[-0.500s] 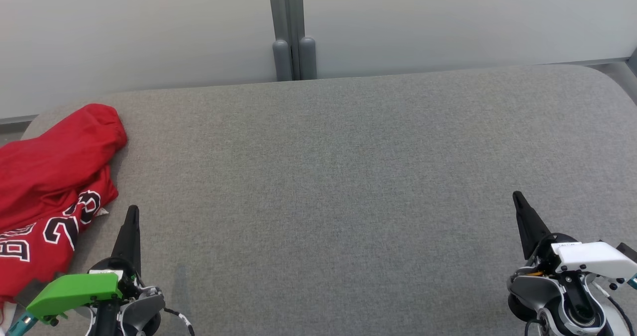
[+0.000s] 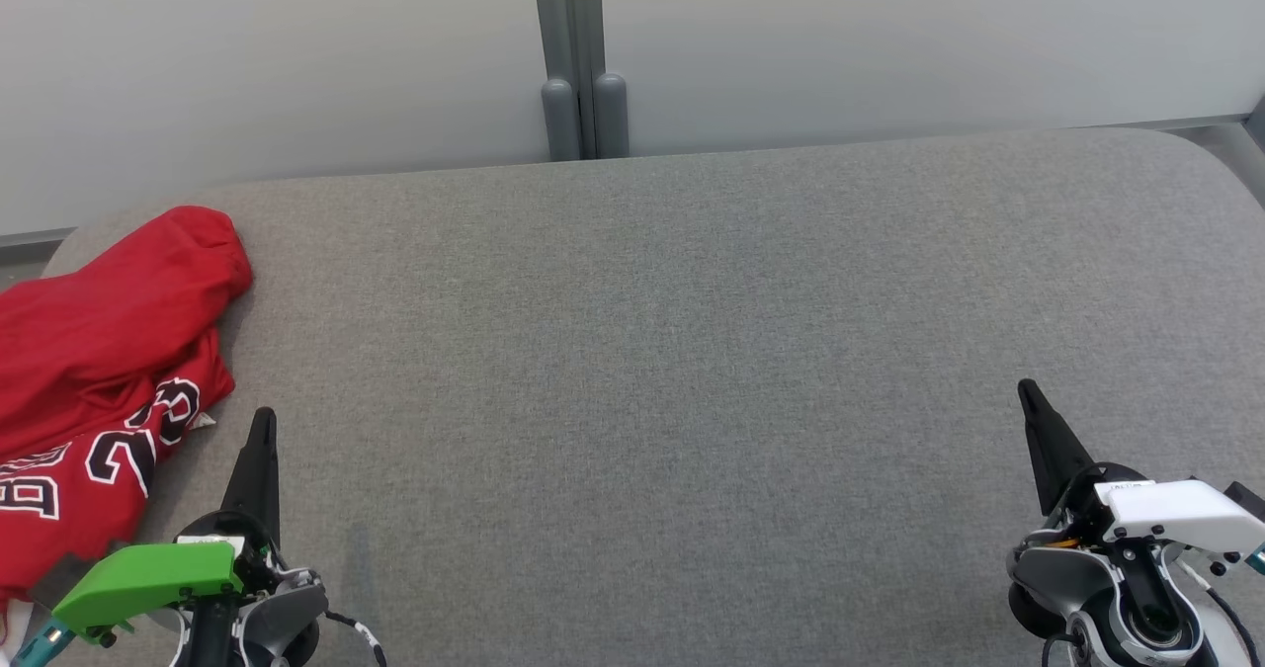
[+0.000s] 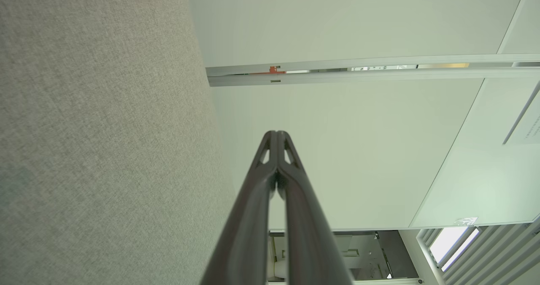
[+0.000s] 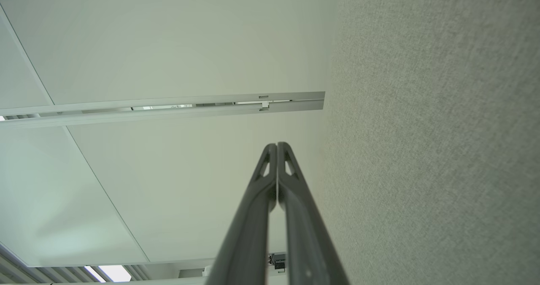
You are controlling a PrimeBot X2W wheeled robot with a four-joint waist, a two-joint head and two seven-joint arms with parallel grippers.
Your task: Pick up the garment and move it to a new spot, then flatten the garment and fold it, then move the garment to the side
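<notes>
The garment point(image 2: 94, 371) is a red jersey with black-and-white lettering, lying crumpled at the left end of the grey fabric surface point(image 2: 652, 371). My left gripper point(image 2: 263, 420) is at the lower left, just right of the jersey and apart from it, its dark fingers pressed together and holding nothing. In the left wrist view the left gripper point(image 3: 276, 134) shows shut tips against a pale wall. My right gripper point(image 2: 1027, 390) stands at the lower right, far from the jersey, also shut and empty; the right wrist view shows the right gripper point(image 4: 276, 145) with its tips meeting.
Behind the surface runs a pale partition wall point(image 2: 889, 44) with a grey vertical post point(image 2: 581, 64) at its middle. The surface's rounded corners lie at the far left and far right. A wide stretch of bare grey fabric lies between the two grippers.
</notes>
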